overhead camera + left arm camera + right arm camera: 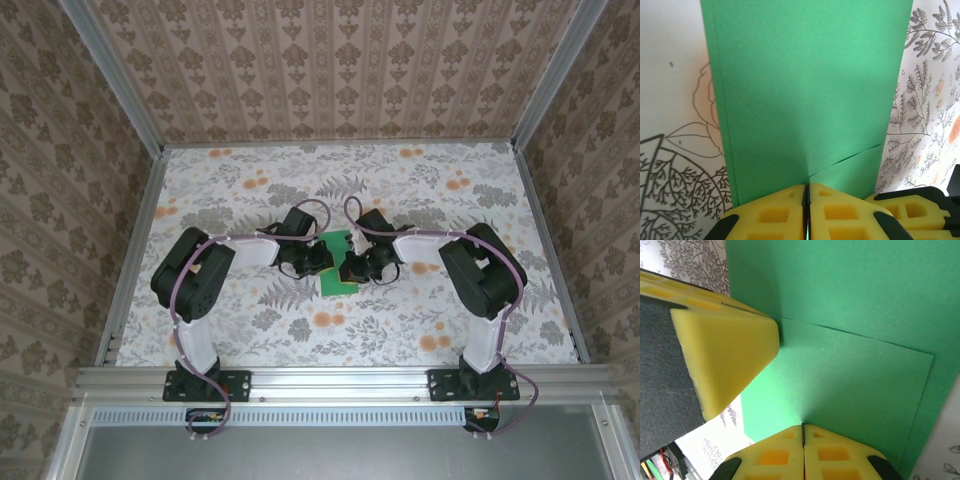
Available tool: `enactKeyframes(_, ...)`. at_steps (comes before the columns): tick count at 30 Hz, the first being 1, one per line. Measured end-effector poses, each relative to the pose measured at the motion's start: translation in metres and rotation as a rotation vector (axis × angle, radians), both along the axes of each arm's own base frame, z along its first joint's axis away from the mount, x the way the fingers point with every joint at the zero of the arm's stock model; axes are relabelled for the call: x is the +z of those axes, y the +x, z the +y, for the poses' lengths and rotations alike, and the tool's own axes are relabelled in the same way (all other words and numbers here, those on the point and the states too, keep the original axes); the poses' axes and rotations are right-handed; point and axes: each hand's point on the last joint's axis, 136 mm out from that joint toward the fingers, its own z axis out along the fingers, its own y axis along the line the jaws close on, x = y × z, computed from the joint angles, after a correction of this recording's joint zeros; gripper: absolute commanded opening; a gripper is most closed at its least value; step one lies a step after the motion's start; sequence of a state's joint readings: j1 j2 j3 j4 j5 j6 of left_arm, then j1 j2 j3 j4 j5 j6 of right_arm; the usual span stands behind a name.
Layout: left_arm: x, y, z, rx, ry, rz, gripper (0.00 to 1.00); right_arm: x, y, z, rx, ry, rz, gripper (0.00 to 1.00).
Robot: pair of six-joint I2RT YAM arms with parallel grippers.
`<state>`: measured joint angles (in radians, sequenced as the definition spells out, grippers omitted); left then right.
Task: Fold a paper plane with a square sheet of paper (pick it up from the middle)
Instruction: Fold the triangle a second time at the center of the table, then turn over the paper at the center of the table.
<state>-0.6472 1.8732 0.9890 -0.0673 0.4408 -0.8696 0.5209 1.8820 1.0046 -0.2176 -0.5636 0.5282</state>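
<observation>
The square sheet of paper lies bright green at the table's middle, folded over itself, between both grippers. In the left wrist view the paper is a tall green strip, and a slanted flap edge runs to my left gripper. Its yellow pads are shut together, tips down on the sheet. In the right wrist view my right gripper is shut too, tips on the paper beside a straight layer edge. One of the left gripper's pads rests close by. From above, the left gripper and right gripper nearly touch.
The floral table stretches wide on all sides of the paper. Patterned walls close it in at the back and sides. An aluminium rail with both arm bases runs along the near edge.
</observation>
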Motion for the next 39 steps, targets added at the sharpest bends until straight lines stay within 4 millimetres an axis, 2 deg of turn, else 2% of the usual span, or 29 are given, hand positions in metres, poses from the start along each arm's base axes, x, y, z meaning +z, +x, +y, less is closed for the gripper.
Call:
enactKeyframes(4,0.000,0.000,0.000,-0.001,-0.002,0.000,0.12,-0.001,-0.006,-0.007,-0.013,0.034,-0.016,0.07)
enactKeyframes(9,0.000,0.000,-0.001,-0.003,-0.004,0.001,0.12,0.001,-0.024,-0.028,-0.053,0.030,0.001,0.08)
enactKeyframes(12,0.001,0.000,-0.001,-0.008,-0.004,-0.003,0.14,0.004,-0.028,-0.039,-0.085,0.015,0.019,0.15)
enactKeyframes(16,0.003,0.001,-0.002,-0.017,0.000,-0.010,0.16,0.014,-0.019,-0.045,-0.123,0.002,-0.009,0.25)
enactKeyframes(22,0.004,0.003,0.000,-0.023,0.021,-0.017,0.18,0.028,0.010,-0.036,-0.137,0.008,-0.061,0.29)
enactKeyframes(27,0.005,0.003,-0.001,-0.025,0.015,-0.019,0.23,0.024,0.026,-0.028,-0.137,0.007,-0.059,0.30)
enactKeyframes(29,0.005,0.003,-0.002,-0.028,0.010,-0.020,0.28,0.020,0.029,-0.027,-0.136,0.002,-0.051,0.31)
enactKeyframes(34,0.009,0.004,-0.005,-0.035,-0.011,-0.025,0.37,0.015,0.032,-0.025,-0.133,-0.008,-0.037,0.32)
enactKeyframes(39,0.016,0.005,-0.003,-0.026,-0.004,-0.039,0.40,0.013,0.032,-0.025,-0.130,-0.011,-0.033,0.32)
